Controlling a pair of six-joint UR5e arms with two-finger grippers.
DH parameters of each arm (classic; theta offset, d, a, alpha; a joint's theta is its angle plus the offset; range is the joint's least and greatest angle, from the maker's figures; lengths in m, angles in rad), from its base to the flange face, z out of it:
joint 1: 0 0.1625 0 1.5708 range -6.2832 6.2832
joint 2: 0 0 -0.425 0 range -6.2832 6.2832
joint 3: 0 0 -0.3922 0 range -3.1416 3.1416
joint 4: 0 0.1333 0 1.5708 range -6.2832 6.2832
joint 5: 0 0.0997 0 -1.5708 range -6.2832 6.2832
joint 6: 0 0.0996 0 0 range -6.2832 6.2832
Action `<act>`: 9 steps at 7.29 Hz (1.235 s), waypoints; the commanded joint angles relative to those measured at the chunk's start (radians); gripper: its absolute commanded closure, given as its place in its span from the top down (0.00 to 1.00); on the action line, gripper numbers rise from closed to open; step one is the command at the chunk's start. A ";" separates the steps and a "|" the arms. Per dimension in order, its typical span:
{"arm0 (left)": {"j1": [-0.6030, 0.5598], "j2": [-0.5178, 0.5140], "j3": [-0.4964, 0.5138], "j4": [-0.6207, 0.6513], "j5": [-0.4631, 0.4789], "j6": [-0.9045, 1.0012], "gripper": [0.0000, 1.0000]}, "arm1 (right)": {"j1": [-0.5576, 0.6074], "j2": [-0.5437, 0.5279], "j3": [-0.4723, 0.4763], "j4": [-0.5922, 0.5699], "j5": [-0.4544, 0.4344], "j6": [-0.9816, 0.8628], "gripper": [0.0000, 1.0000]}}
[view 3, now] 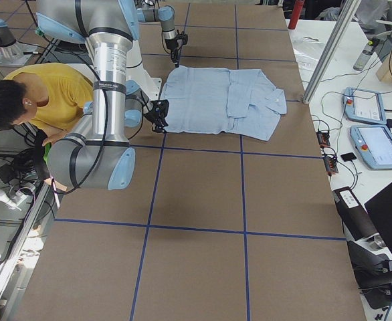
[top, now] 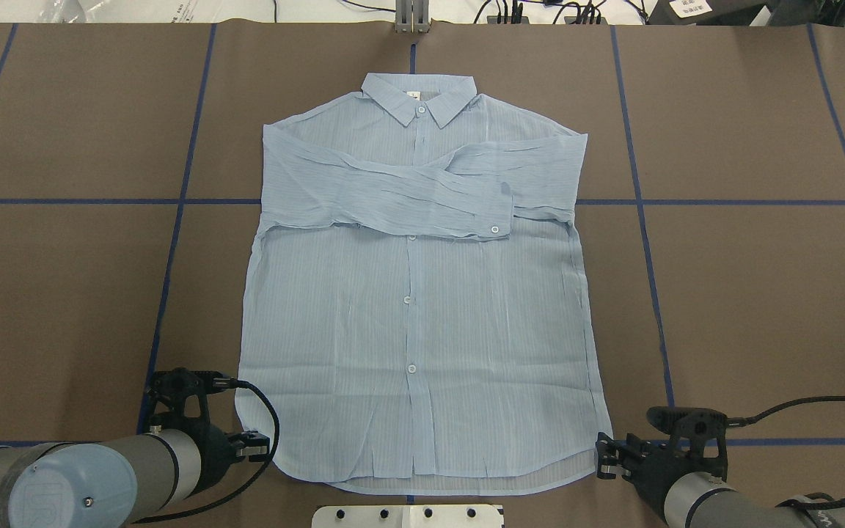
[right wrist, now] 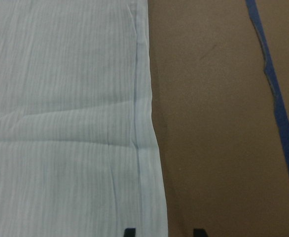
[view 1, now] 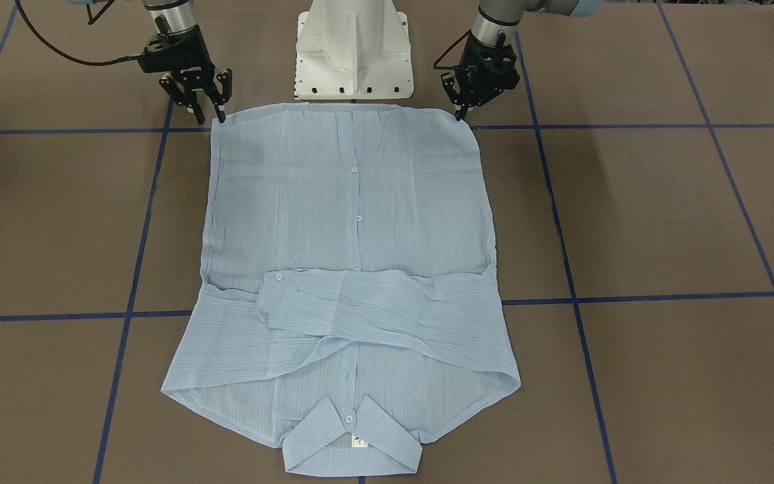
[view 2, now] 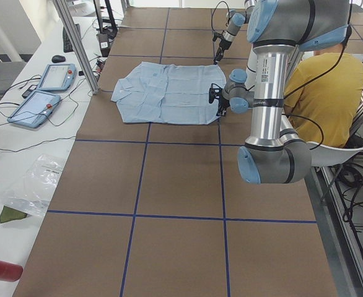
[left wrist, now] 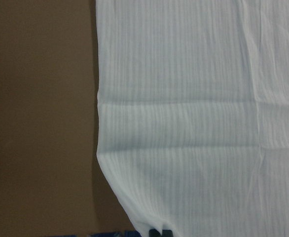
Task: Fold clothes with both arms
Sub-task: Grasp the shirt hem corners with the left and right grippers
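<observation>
The pale-blue striped shirt (view 1: 353,222) (top: 408,308) lies flat and buttoned, front up. Its collar (top: 419,95) points away from me and both sleeves are folded across the chest. My left gripper (view 1: 461,111) (top: 260,444) sits at the hem corner on my left. In the left wrist view its fingertips (left wrist: 160,232) are almost together on the cloth edge. My right gripper (view 1: 211,107) (top: 602,456) is at the other hem corner. Its fingertips (right wrist: 129,231) stand wide apart, straddling the shirt's side edge (right wrist: 144,123).
The white pedestal base (view 1: 353,54) stands just behind the hem. A person in a yellow top (view 2: 327,93) sits behind the arms. Two tablets (view 2: 45,86) and cables lie on the side bench, with an aluminium post (view 2: 76,43) beside them. Brown table with blue tape lines (top: 173,242) surrounds the shirt.
</observation>
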 commanded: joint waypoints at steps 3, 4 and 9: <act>0.000 0.004 -0.005 0.001 0.001 0.000 0.00 | -0.026 0.020 -0.009 -0.003 -0.017 0.000 0.44; 0.000 0.004 -0.005 0.002 0.001 0.000 0.00 | -0.027 0.025 -0.019 -0.004 -0.017 0.000 0.42; 0.000 0.004 -0.007 0.002 0.001 0.001 0.00 | -0.029 0.033 -0.032 -0.015 -0.035 -0.001 0.00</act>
